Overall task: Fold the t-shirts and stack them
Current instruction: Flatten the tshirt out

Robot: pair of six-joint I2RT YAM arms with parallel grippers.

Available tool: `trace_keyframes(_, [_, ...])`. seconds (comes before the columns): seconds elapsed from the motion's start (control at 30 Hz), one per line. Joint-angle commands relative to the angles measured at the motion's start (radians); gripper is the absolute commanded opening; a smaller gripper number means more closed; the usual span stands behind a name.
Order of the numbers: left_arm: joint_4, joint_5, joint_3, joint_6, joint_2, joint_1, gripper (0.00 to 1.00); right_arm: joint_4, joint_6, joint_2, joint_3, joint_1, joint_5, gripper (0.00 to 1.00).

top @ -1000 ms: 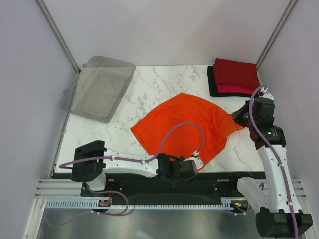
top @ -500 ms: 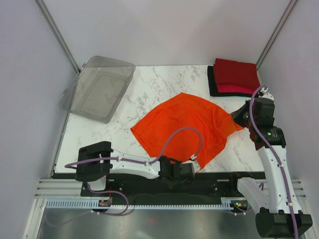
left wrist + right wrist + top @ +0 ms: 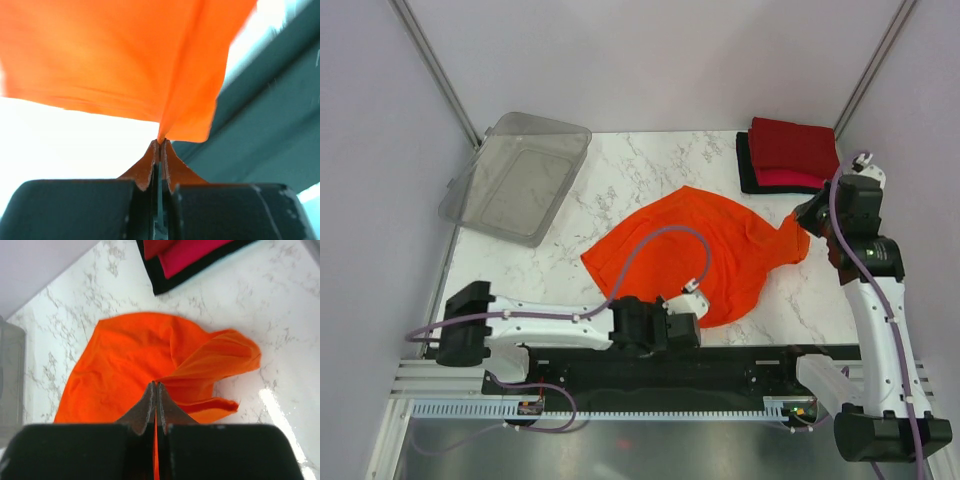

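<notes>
The bright orange t-shirt (image 3: 695, 250) lies spread and rumpled on the marble table. My left gripper (image 3: 696, 318) is shut on its near edge; in the left wrist view the orange t-shirt (image 3: 125, 60) fans out from the pinched tips of the left gripper (image 3: 161, 142). My right gripper (image 3: 809, 224) is shut on the shirt's right corner, which is lifted off the table. In the right wrist view a fold of the orange t-shirt (image 3: 130, 355) runs between the tips of the right gripper (image 3: 156, 385). Folded dark red (image 3: 792, 145), pinkish-red (image 3: 790, 180) and black (image 3: 747, 172) t-shirts sit stacked at the back right.
A clear plastic bin (image 3: 520, 178) stands tilted at the table's back left corner. The dark rail (image 3: 750, 362) carrying the arm bases runs along the near edge. Grey walls close in both sides.
The left gripper has shut on the orange shirt's near edge and shifted left. The right gripper has moved up and back with the right corner, drawing the cloth into a peak.
</notes>
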Motion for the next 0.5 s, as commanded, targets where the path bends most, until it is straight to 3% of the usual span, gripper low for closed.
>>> trace_keyframes(0.0, [-0.191,-0.356,0.263,0.034,-0.164,0.058,0.02,0.011,0.01,0.033,0.187,-0.001,0.128,0.0])
trace_keyframes(0.03, [-0.202,-0.451,0.312,0.092,-0.181,0.083,0.02,0.006,0.006,0.045,0.221,-0.001,0.148,0.0])
trace_keyframes(0.2, [-0.1,-0.636,0.649,0.343,-0.226,0.255,0.02,0.028,-0.088,0.125,0.457,-0.001,0.189,0.0])
trace_keyframes(0.33, [0.011,-0.653,0.837,0.581,-0.253,0.264,0.02,0.032,-0.149,0.088,0.58,0.0,0.234,0.0])
trace_keyframes(0.47, [0.017,-0.663,0.946,0.631,-0.285,0.218,0.02,-0.007,-0.149,0.008,0.666,0.0,0.306,0.0])
